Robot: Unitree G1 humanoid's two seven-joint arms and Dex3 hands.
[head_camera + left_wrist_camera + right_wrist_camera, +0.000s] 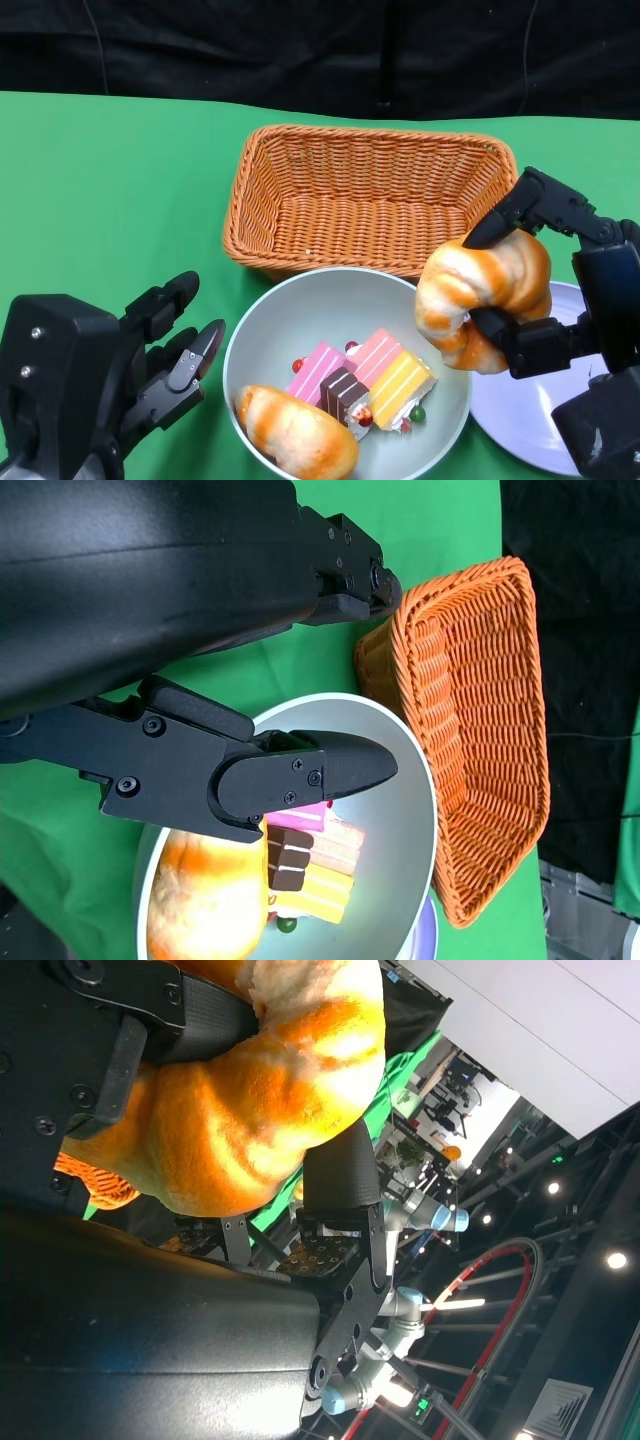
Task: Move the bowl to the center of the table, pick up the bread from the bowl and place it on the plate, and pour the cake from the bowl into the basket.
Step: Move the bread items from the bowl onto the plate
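Observation:
A grey bowl (300, 320) sits near the table's front, holding a striped cake (365, 378) and a bread roll (295, 432). My right hand (560, 290) grips a second bread roll (480, 295), lifted above the bowl's right rim, beside the light purple plate (520, 410). In the right wrist view that roll (250, 1120) fills the frame between the black fingers (340, 1180). My left hand (130, 370) hangs open just left of the bowl, holding nothing. The left wrist view shows its fingers (300, 775) above the bowl (400, 780), cake (305, 870) and roll (200, 910).
An empty orange wicker basket (370, 195) stands right behind the bowl, also in the left wrist view (480, 730). Green cloth (110, 190) covers the table, with a black curtain behind it.

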